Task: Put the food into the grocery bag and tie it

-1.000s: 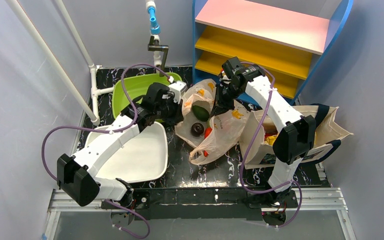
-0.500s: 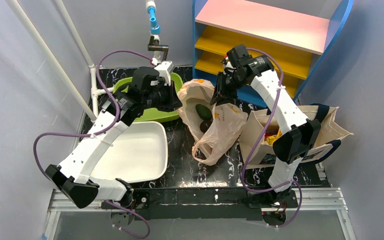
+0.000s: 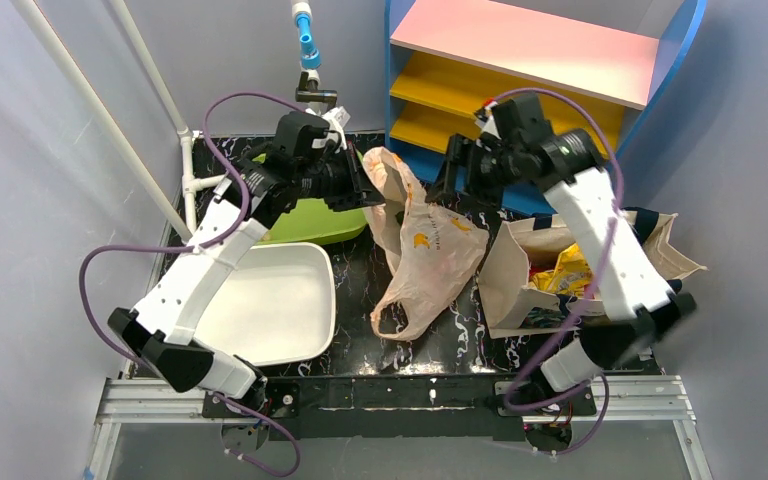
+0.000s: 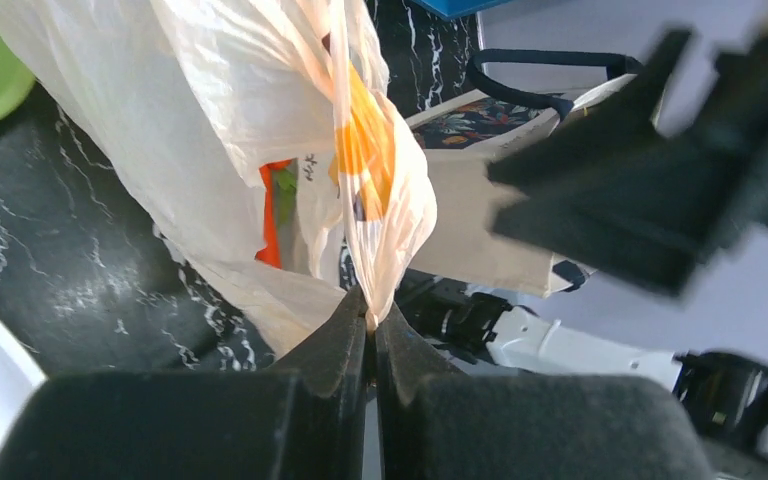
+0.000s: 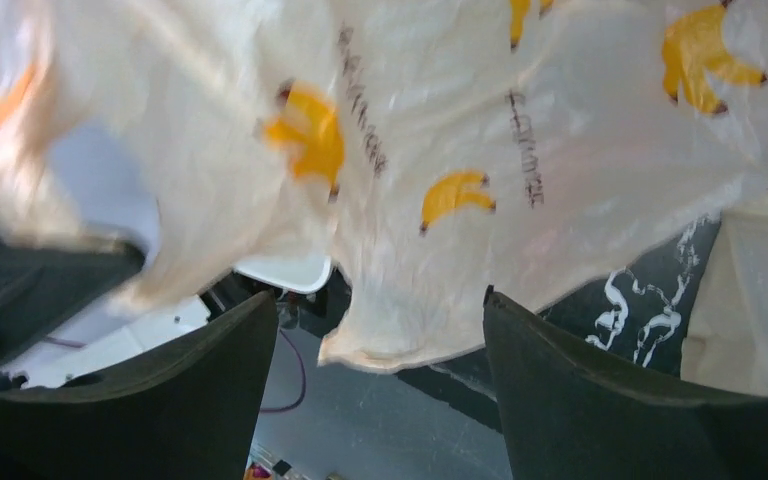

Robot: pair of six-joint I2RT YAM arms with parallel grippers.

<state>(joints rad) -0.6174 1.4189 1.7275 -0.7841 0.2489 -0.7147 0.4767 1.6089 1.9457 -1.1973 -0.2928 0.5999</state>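
- Left gripper (image 4: 370, 325): jaws clenched on a thin, twisted strip of the bag (image 4: 250, 120). The film fans out straight ahead of the fingertips.
- Right gripper (image 5: 380, 335): released, with its fingers (image 5: 210, 380) wide apart. A loose hem of the bag hangs in the gap between them. We see nothing pinched.
- Just ahead of the left fingertips, an orange-red vegetable (image 4: 268, 215) shows through the film with a green scrap beside it. So there is food inside.
- From overhead, the bag (image 3: 420, 250) hangs between the left gripper (image 3: 363, 190) and the right gripper (image 3: 448, 188). Its long axis runs from them back toward the arm bases. The low end looks to rest on the table (image 3: 460, 330).
- Our read is that the tie turns on a second hold. The free side of the mouth lies ahead of the right gripper, toward the left one. The right arm is nearer to it, and the left is already committed.
- The left wrist view shows the pinch and the contents. The right wrist view shows the spread fingers. The overhead view alone gives the bag's full length, but there the film reads opaque and only a bit of dark green food is visible.
- Farther off, outboard of the right gripper, stands a canvas tote (image 3: 508, 275) with a yellow packet (image 3: 565, 272) in it, well apart from the bag's mouth.
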